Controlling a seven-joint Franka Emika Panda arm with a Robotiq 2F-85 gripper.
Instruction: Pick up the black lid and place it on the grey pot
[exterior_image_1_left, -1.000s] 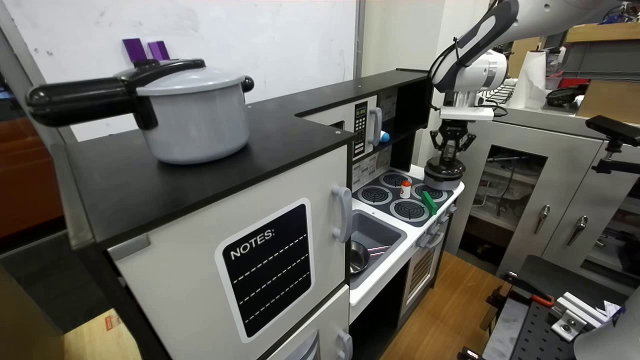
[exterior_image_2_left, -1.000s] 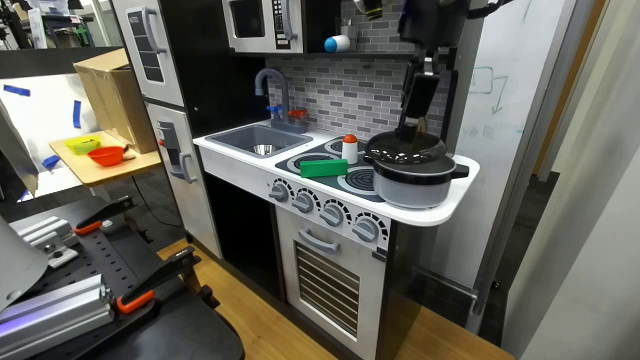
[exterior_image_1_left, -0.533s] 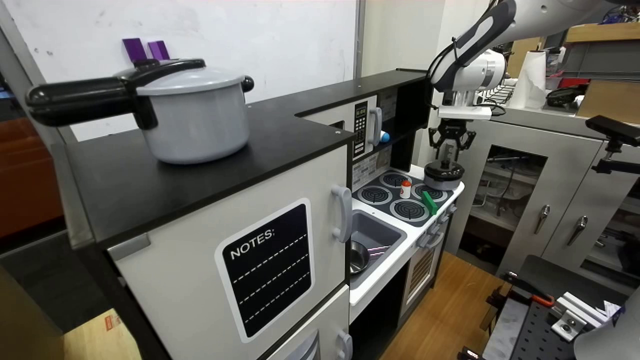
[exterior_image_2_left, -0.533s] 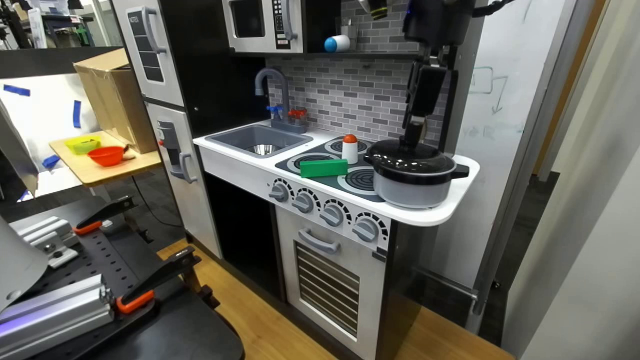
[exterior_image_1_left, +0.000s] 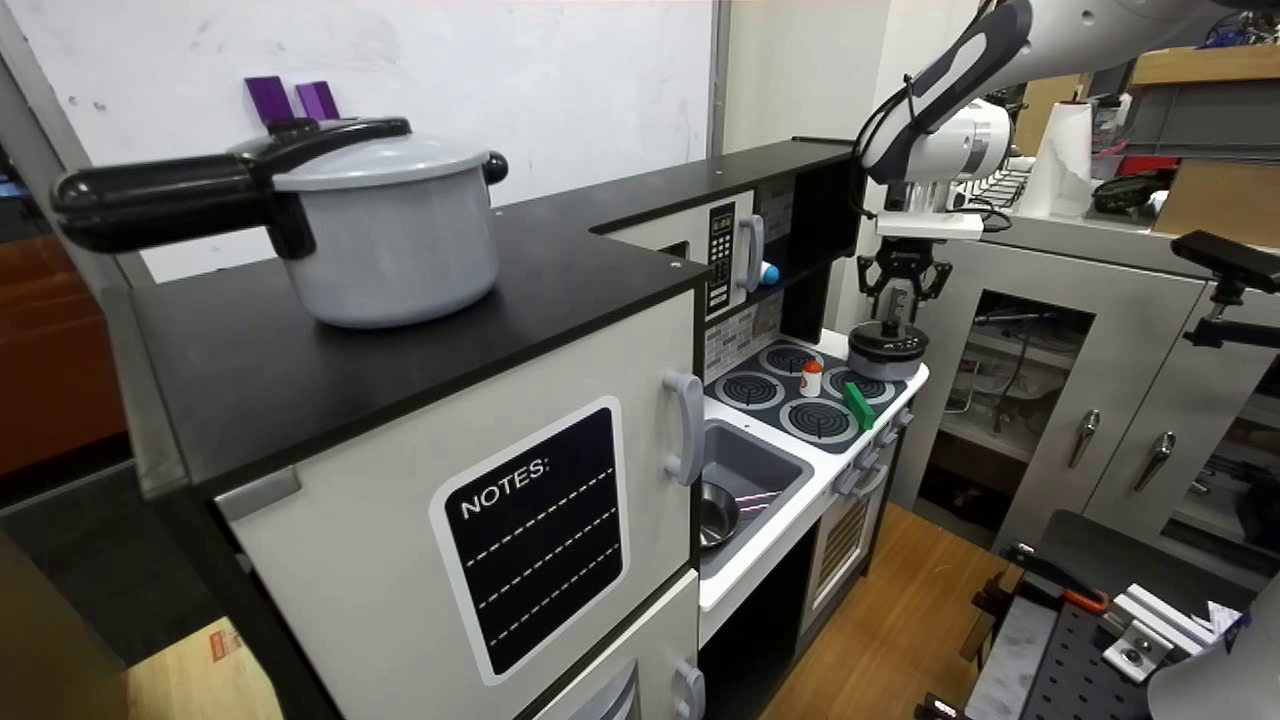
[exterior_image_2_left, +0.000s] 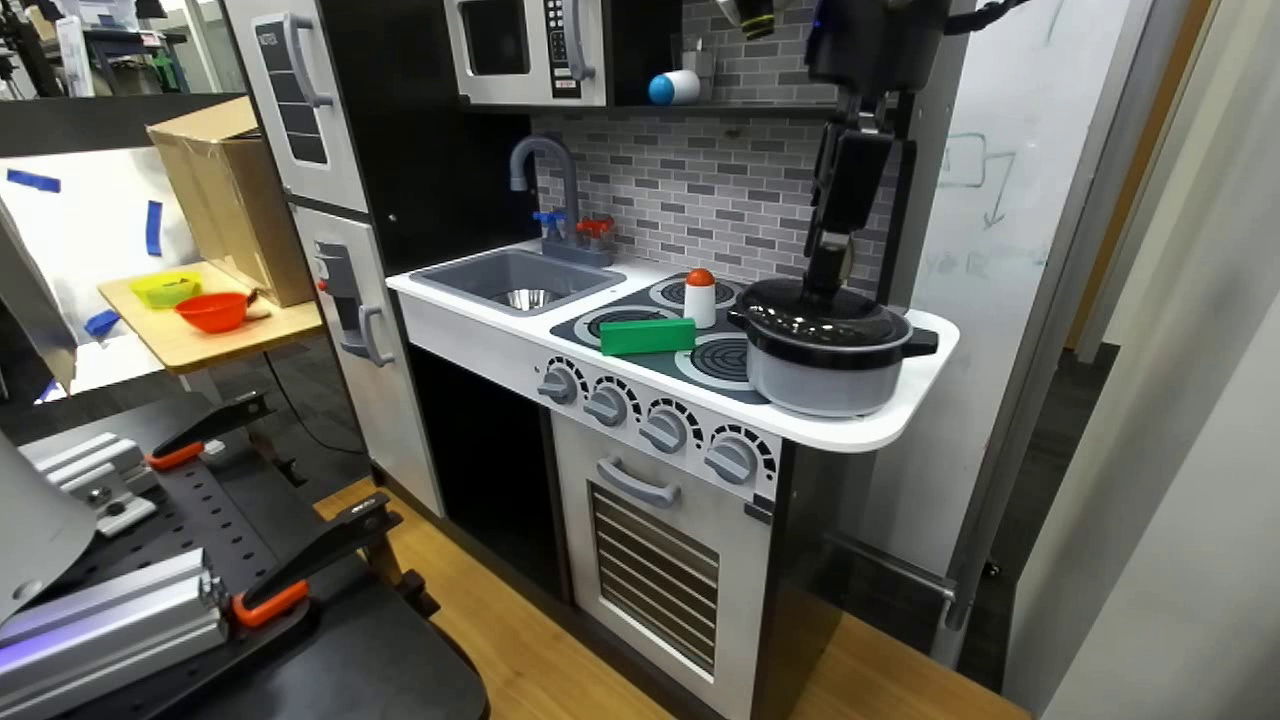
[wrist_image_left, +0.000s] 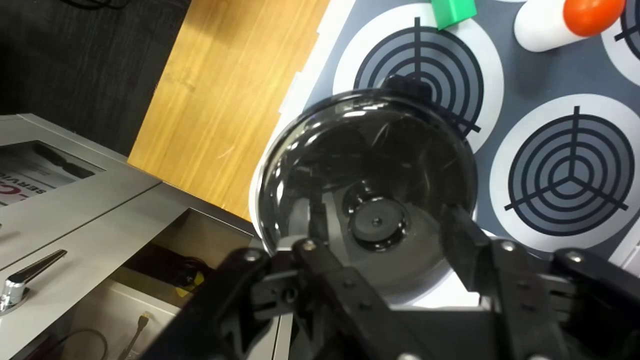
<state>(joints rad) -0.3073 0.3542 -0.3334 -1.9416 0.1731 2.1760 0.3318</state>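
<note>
The black lid (exterior_image_2_left: 830, 318) lies flat on top of the grey pot (exterior_image_2_left: 825, 385) at the right end of the toy stove counter. Both also show in an exterior view, the lid (exterior_image_1_left: 886, 342) over the pot (exterior_image_1_left: 880, 368). In the wrist view the lid (wrist_image_left: 370, 135) is seen from above with its round knob between my fingers. My gripper (wrist_image_left: 385, 222) is open, with a gap between each finger and the knob. In the exterior views the gripper (exterior_image_2_left: 824, 272) stands right above the lid, its tips at knob height. The pot's inside is hidden under the lid.
A white shaker with a red top (exterior_image_2_left: 700, 300) and a green block (exterior_image_2_left: 648, 336) stand on the stove beside the pot. A sink (exterior_image_2_left: 440, 277) holds a metal pan. The tiled back wall (exterior_image_2_left: 660, 200) and a shelf rise behind. A large pale pot (exterior_image_1_left: 395, 245) stands on the fridge top.
One second ago the lid was held tilted just over the pot. It dropped flat onto the pot, and the gripper opened around the knob. Little differs from half a second ago.
</note>
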